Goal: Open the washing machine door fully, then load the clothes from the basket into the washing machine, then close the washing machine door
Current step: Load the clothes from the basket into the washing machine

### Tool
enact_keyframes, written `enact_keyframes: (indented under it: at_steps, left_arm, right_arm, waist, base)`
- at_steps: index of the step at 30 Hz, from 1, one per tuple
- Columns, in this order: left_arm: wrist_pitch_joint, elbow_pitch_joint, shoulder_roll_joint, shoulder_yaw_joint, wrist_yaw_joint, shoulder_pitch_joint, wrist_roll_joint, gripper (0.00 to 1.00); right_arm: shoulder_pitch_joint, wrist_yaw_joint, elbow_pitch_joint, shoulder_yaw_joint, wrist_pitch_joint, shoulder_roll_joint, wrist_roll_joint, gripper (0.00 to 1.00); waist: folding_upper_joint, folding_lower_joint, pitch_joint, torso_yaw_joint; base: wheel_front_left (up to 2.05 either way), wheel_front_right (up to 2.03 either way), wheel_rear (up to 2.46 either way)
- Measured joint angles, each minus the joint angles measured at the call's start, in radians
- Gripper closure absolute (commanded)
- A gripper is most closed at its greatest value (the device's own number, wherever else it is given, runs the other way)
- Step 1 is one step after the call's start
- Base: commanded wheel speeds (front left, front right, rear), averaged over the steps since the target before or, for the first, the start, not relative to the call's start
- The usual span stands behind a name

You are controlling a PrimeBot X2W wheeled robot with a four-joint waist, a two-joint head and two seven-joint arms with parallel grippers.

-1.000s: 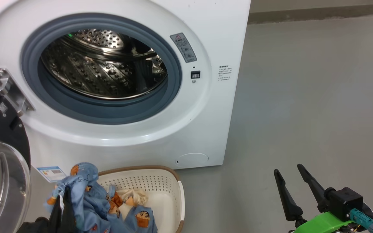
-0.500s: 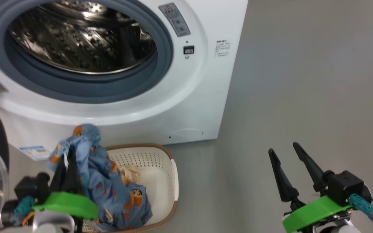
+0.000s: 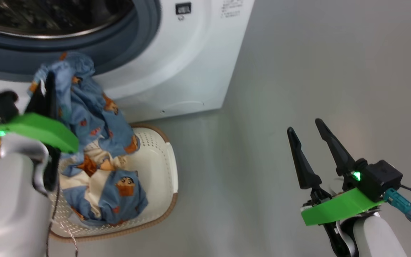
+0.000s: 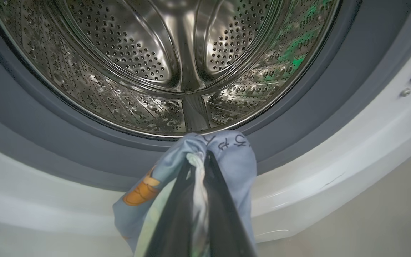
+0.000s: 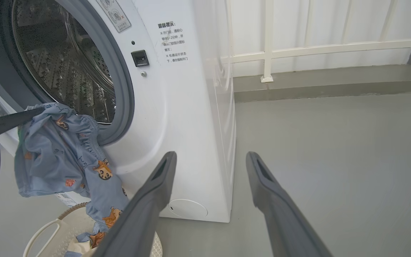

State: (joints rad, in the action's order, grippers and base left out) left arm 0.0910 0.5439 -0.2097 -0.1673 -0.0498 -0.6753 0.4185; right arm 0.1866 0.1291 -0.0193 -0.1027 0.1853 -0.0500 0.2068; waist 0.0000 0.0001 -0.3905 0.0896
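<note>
Clothes (image 3: 95,117) pinched at one end between the pressed-together fingers of the left gripper (image 4: 199,160), raised before the lower lip of the grey-blue gasket (image 4: 30,132); left wrist view adds the perforated steel drum (image 4: 177,53) beyond; head view shows the fabric trailing down into the basket (image 3: 171,167), on the floor (image 3: 298,53) just before the washing machine (image 3: 191,53); right gripper (image 3: 304,125) spread wide, holding nothing, well apart; right wrist view adds a white railing (image 5: 316,48) behind.
</note>
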Motion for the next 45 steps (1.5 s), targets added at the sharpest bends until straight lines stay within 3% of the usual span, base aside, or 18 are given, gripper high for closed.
enact_keyframes:
  at_steps: [13, 20, 26, 31, 45]
  left_arm:
    - [-0.255, 0.16, -0.123, 0.026, -0.05, -0.344, 0.073, 1.0]
    - [-0.425, 0.185, -0.201, 0.029, -0.053, -0.502, 0.085, 1.0]
    - [-0.477, 0.173, -0.27, 0.03, -0.038, -0.605, 0.068, 1.0]
    - [-0.431, 0.157, -0.313, 0.032, -0.005, -0.672, 0.031, 1.0]
    - [-0.051, 0.216, -0.37, 0.013, 0.038, -0.9, -0.1, 1.0]
  right_arm:
    - [0.094, 0.0, 0.079, -0.045, 0.064, -0.001, 0.094, 0.0]
    - [0.145, 0.0, 0.084, -0.072, 0.064, -0.001, 0.122, 0.0]
    - [0.154, 0.0, 0.077, -0.092, 0.065, -0.001, 0.159, 0.0]
    - [0.168, 0.0, 0.064, -0.109, 0.065, -0.001, 0.166, 0.0]
    - [0.188, 0.0, 0.055, -0.151, 0.065, 0.0, 0.173, 0.0]
  waist:
    - [0.0, 0.0, -0.171, 0.102]
    - [0.0, 0.0, -0.251, 0.153]
    - [0.0, 0.0, -0.305, 0.201]
    - [0.0, 0.0, -0.334, 0.233]
    - [0.0, 0.0, -0.401, 0.29]
  base:
    - [0.0, 0.0, 0.0]
    - [0.0, 0.0, 0.0]
    - [0.0, 0.0, 0.0]
    - [0.0, 0.0, 0.0]
    - [0.0, 0.0, 0.0]
